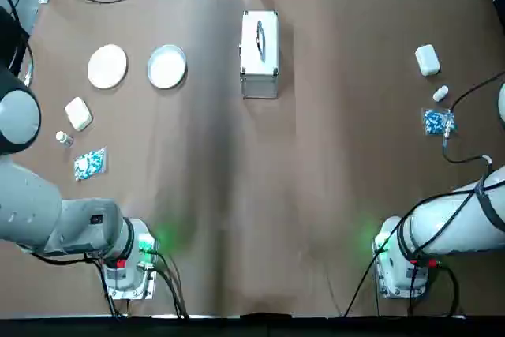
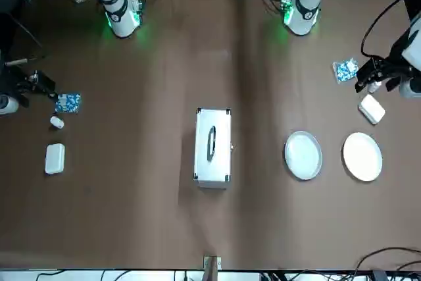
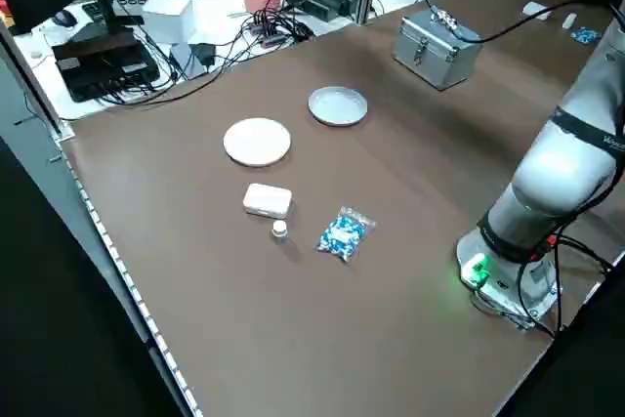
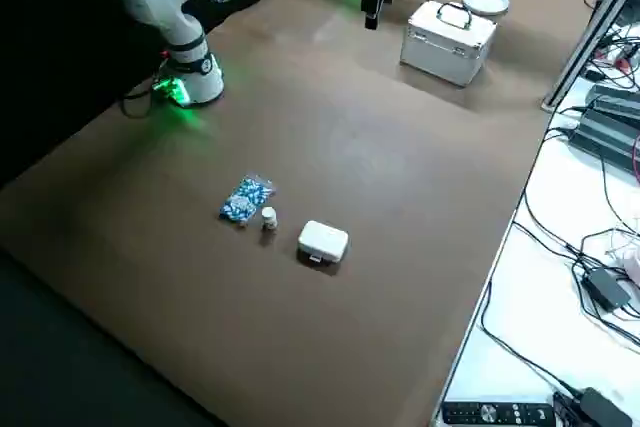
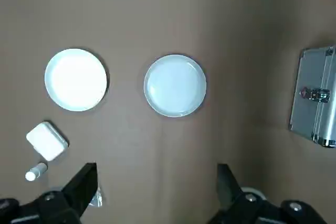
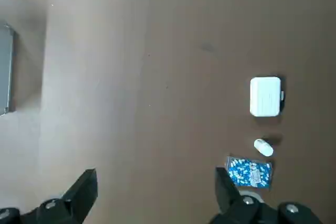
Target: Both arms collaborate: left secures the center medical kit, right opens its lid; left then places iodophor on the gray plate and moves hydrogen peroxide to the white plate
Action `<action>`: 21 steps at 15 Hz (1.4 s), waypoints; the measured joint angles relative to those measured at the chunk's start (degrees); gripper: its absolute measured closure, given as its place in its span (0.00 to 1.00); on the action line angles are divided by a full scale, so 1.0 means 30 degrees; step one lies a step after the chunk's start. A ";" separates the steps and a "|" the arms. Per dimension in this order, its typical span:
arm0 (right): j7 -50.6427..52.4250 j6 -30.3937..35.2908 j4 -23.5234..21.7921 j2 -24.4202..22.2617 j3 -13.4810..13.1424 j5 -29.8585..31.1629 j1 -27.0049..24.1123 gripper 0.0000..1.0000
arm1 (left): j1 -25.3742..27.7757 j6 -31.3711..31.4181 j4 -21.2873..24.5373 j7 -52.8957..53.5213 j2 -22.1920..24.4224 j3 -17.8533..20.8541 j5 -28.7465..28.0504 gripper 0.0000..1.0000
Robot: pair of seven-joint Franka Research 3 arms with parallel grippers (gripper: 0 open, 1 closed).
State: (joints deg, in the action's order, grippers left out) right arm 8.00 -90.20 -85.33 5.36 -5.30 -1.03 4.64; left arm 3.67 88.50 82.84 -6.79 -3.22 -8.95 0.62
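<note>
Both our grippers hover wide open, and the medical kit [image 1: 259,53] sits shut at twelve o'clock.

Nearest us, our left gripper [image 5: 156,184] hangs high at about nine o'clock with its fingers spread and empty, and our right gripper [image 6: 155,187] does likewise at three o'clock. Past the left one lie the white plate [image 1: 107,65] and gray plate [image 1: 167,65], at ten and eleven o'clock. Farthest stands the kit, its lid [image 2: 212,143] down. We judge the metal case rigid and fairly light, likely to slide, so we would pinch its side walls and lift the lid by its slim handle [image 1: 260,40].
</note>
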 joint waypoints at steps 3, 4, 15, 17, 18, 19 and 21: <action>0.0000 0.0062 0.0000 0.0000 -0.0004 0.0000 0.0008 0.01 | 0.0001 -0.0442 0.0025 0.0043 -0.0002 0.0002 0.0000 0.00; 0.0000 0.0075 0.0000 0.0000 -0.0004 0.0000 0.0008 0.01 | 0.0002 -0.0566 0.0029 0.0009 -0.0013 0.0004 0.0000 0.00; -0.0172 -0.0039 -0.0040 0.0754 0.0113 -0.0419 0.1885 0.01 | 0.0015 -0.0697 0.0249 -0.4481 -0.2289 -0.0015 0.0004 0.00; -0.0191 -0.0080 -0.0044 0.1171 0.0119 -0.1882 0.2090 0.01 | -0.0001 -0.0691 0.0472 -0.4681 -0.2678 -0.0054 0.0089 0.00; -0.0250 -0.0088 -0.0046 0.1374 0.0119 -0.2718 0.2196 0.01 | -0.0011 -0.0626 0.0789 -0.4986 -0.2807 -0.0068 0.0205 0.00; -0.0531 -0.0129 -0.0046 0.1586 0.0118 -0.3336 0.2369 0.01 | -0.0021 -0.0381 0.1216 -0.5309 -0.2898 -0.0088 0.0260 0.00; -0.1594 -0.0852 -0.0044 0.1920 0.0131 -0.3901 0.3013 0.01 | -0.0071 0.0545 0.2255 -0.6158 -0.3006 -0.0175 0.0317 0.00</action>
State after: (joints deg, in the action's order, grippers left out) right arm 3.21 -92.76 -85.47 11.12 -4.90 -12.74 13.68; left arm 3.46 90.13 89.61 -25.27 -12.24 -9.47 1.57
